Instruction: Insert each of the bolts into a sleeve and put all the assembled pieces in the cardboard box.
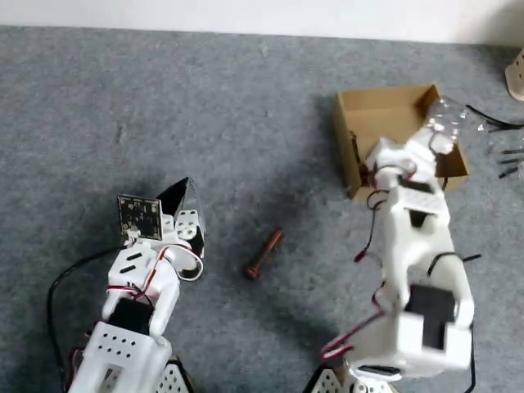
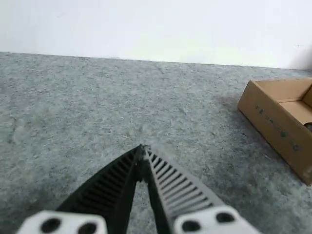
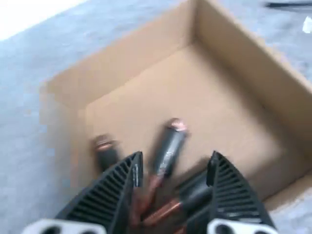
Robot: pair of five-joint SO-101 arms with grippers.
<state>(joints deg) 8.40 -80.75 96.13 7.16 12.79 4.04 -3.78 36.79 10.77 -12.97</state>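
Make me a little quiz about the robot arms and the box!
1. True or false: the right gripper hangs open over the cardboard box.
2. Where does the loose bolt lie? A in the box; B on the grey carpet; C on a shelf.
3. Fill in: the left gripper is ____.
Key: 1 true; 2 B; 3 shut.

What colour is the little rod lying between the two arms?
The rod is coppery brown; high view.
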